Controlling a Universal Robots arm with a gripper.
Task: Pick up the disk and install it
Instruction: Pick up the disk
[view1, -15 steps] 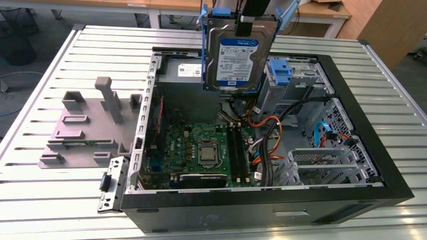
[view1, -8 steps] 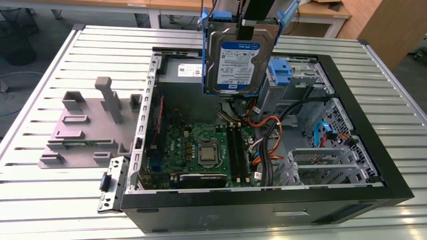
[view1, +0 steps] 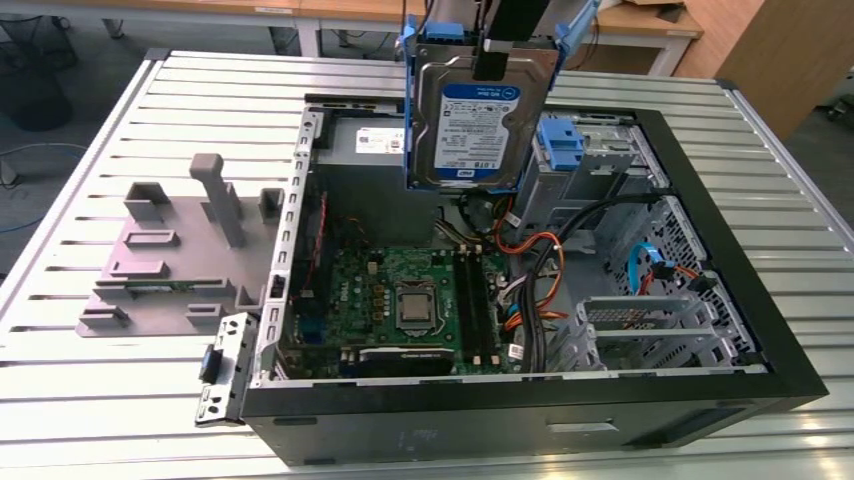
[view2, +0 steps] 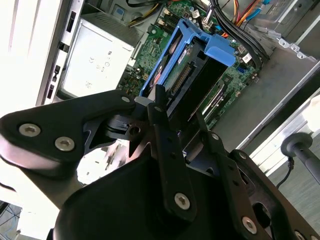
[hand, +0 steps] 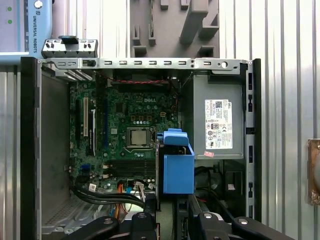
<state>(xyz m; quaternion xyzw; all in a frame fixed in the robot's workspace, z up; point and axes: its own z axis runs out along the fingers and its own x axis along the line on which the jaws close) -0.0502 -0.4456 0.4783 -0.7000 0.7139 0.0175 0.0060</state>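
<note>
A: Where is the disk (view1: 478, 125) seen?

B: It is held upright above the open case (view1: 727, 230), with its label turned toward the exterior view and its long edges framed by the blue carrier. In the first wrist view it is seen edge-on, between the motherboard (hand: 130, 135) and the power supply (hand: 217, 125).

A: How is the gripper (view1: 491, 68) set?

B: It is closed on the disk's upper edge. In the second wrist view the black fingers (view2: 159, 107) are seen clamped on either side of the carrier's end.

A: What is found around the disk's edges?

B: In the exterior view, the power supply is seen just past its left edge and a bare blue bracket (view1: 563, 140) past its right. Its lower edge is kept apart from the case walls. Below it, orange and black cables (view1: 541, 270) are draped beside the motherboard.

A: Where is open room seen?

B: The case is uncovered across its whole top, bounded by a black rim. A metal cage (view1: 647, 320) is set in the near corner on the exterior view's right. On the table (view1: 120, 410), a grey fixture (view1: 160, 260) is placed well apart from the disk.
</note>
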